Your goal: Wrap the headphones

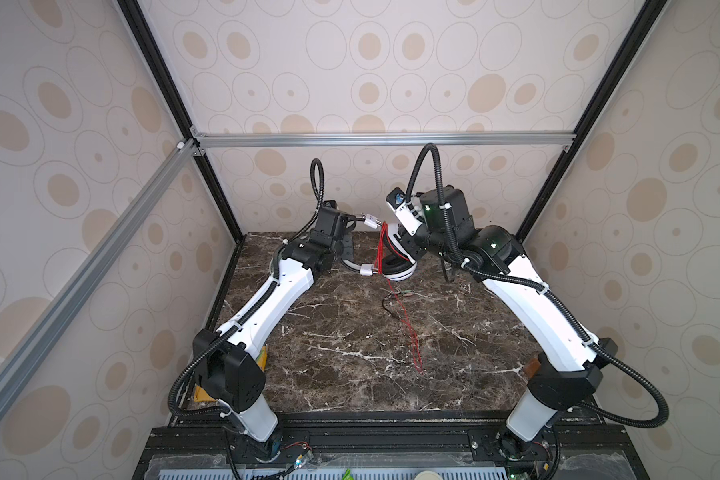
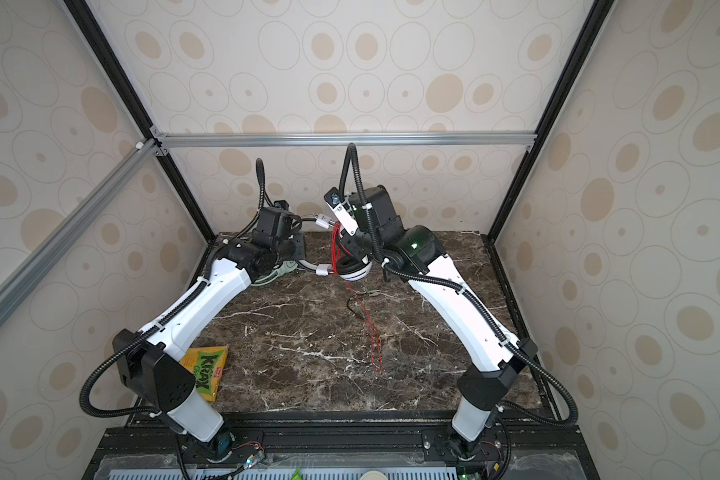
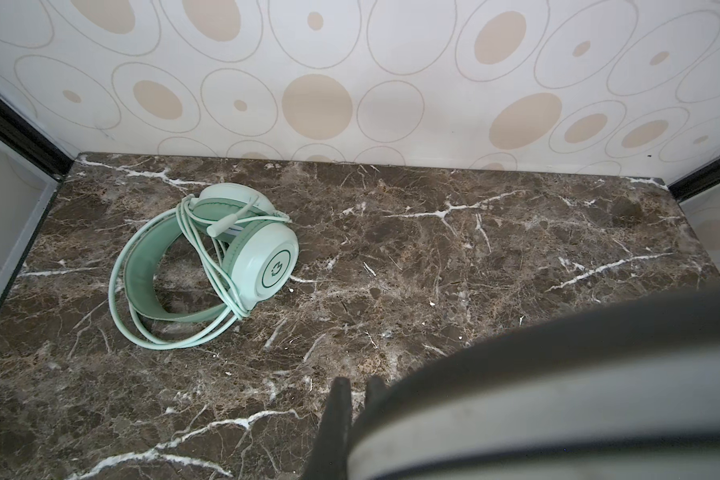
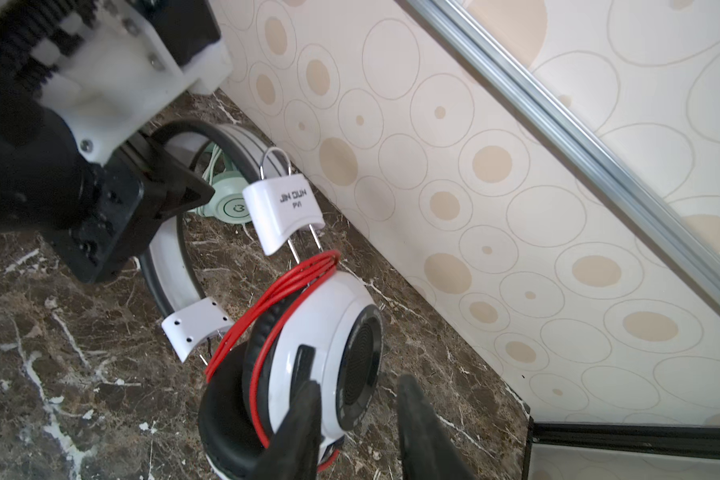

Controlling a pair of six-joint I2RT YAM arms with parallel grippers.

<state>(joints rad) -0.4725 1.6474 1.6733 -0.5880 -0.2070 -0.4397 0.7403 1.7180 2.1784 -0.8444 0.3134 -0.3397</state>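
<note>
**Polished stone, glossy shells, matt padding**

The counter (image 3: 433, 249) looks like polished brown marble, white-veined, with a dull sheen. The mint green headphones (image 3: 262, 257) have smooth satin plastic cups, a softer matt lining inside the band and a rubbery pale green cord (image 3: 171, 344). The white-and-black headphones (image 4: 325, 332) show glossy white plastic shells, a fine black mesh grille, matt leather-like black cushions and thin bare metal slider wires. Their red cord (image 4: 308, 269) is smooth and shiny. The right pincer (image 4: 358, 399) has matt black fingers. The walls (image 1: 391, 62) look like matt printed paper. The rail (image 4: 566, 137) is brushed metal. A snack packet (image 2: 206, 370) is glossy film.
</note>
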